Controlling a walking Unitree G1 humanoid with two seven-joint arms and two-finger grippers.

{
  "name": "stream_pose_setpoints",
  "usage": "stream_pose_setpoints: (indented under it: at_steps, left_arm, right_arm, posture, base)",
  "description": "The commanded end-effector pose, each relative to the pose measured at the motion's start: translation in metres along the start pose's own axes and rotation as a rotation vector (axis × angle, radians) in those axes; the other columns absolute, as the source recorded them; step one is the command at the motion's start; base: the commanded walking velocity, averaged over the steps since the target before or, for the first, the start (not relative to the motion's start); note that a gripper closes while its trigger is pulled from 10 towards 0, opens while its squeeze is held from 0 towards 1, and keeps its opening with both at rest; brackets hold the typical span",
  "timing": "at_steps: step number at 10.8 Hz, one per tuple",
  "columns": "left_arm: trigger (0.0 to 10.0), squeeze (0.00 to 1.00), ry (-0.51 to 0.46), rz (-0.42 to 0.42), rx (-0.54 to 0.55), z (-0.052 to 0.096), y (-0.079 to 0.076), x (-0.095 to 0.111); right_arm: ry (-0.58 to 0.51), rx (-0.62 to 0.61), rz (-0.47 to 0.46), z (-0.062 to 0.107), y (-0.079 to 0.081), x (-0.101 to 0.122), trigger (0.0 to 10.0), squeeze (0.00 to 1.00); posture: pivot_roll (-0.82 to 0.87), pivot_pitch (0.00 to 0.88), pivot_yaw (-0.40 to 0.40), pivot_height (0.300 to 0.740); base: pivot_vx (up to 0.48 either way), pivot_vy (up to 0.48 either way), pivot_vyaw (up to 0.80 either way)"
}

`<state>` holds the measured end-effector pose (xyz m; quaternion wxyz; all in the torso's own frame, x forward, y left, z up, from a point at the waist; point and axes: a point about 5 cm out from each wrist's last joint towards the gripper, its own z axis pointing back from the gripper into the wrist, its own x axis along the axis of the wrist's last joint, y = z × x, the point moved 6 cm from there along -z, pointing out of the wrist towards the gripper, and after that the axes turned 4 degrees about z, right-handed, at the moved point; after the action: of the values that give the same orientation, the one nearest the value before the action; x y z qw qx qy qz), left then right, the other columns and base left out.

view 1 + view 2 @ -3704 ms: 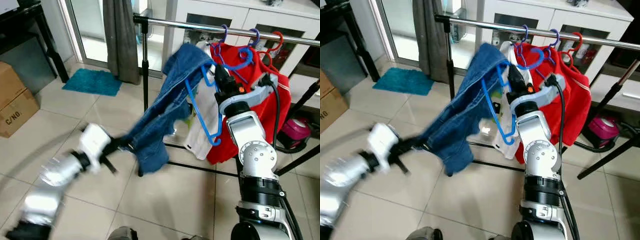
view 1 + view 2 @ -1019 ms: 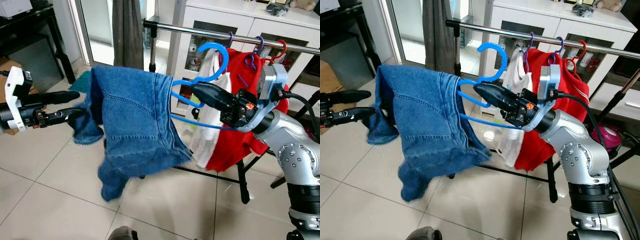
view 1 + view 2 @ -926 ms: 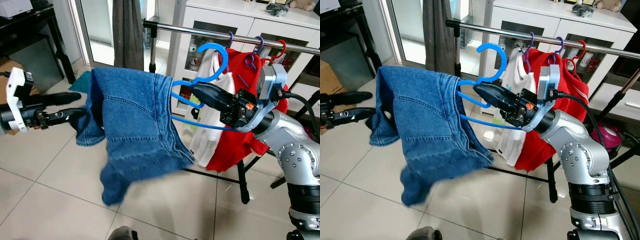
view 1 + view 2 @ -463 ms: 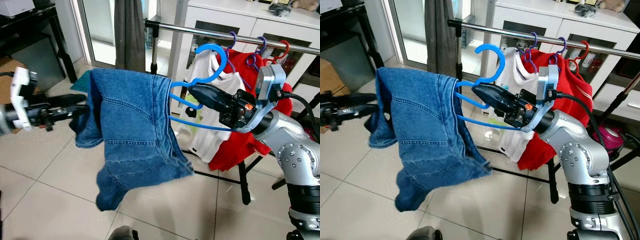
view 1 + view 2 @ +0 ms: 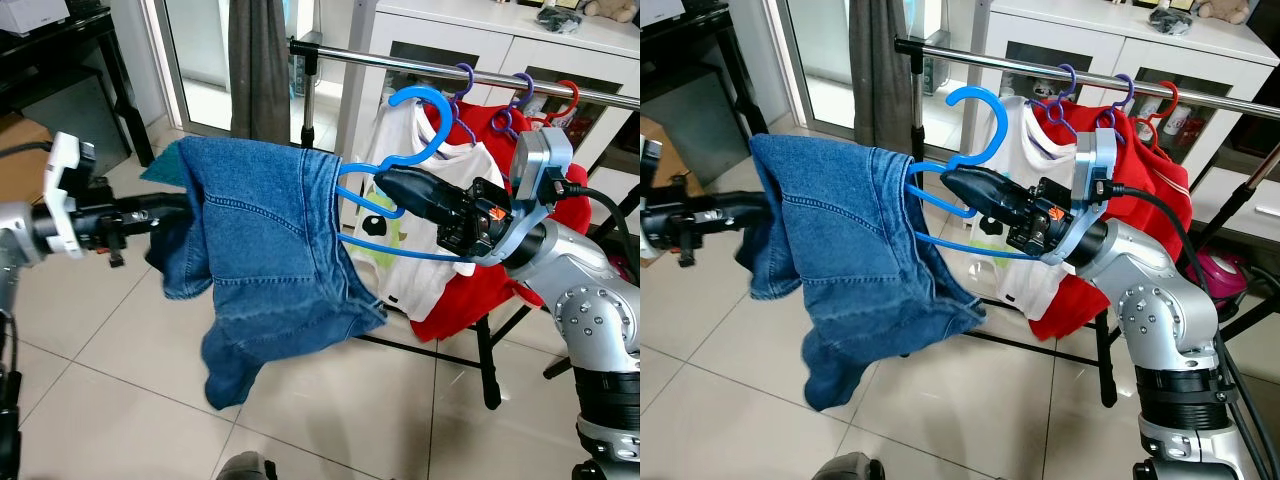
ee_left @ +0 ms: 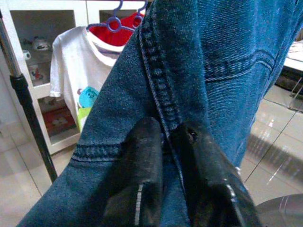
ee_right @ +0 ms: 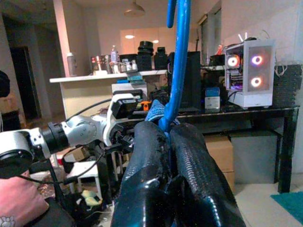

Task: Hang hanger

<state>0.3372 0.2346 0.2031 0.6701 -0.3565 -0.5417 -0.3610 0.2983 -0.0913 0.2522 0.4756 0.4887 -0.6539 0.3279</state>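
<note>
The right gripper (image 5: 385, 181) holds a blue plastic hanger (image 5: 408, 165) out in front of a chrome clothes rail (image 5: 480, 77), its black fingers (image 5: 420, 190) closed on the hanger's neck. A pair of blue denim jeans (image 5: 265, 255) drapes over the hanger's bar. The left gripper (image 5: 172, 208) pinches the jeans' left edge. A white printed T-shirt (image 5: 425, 240) and a red garment (image 5: 500, 250) hang on the rail behind.

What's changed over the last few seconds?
The right end effector swung the blue hanger from hanging low to level, hook up below the rail. The left end effector lifted the jeans out sideways. Both grips unchanged; hanger not hung yet.
</note>
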Motion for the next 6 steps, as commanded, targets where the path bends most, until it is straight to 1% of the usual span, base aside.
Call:
stream_pose_setpoints:
  at_steps: [1, 4, 6]
  left_arm:
    - [0.0, 0.00, 0.019, -0.015, -0.010, -0.0054, 0.0003, 0.0023]
    - [0.0, 0.00, -0.019, -0.017, 0.002, -0.0107, 0.0008, 0.0038]
    - [0.0, 0.00, -0.038, -0.022, 0.026, -0.0088, 0.0034, 0.0045]
  right_arm:
    - [-0.032, 0.037, 0.025, -0.0026, 0.0056, 0.0101, 10.0, 0.00]
    - [-0.029, 0.035, 0.020, -0.0040, 0.0059, 0.0078, 10.0, 0.00]
    - [-0.031, 0.037, 0.018, -0.0054, 0.0061, 0.0077, 10.0, 0.00]
  posture:
    - [0.02, 0.000, -0.014, 0.740]
    - [0.02, 0.000, -0.019, 0.740]
    - [0.02, 0.000, -0.020, 0.740]
  base:
    - [0.000, 0.000, 0.00]
    - [0.000, 0.000, 0.00]
    - [0.000, 0.000, 0.00]
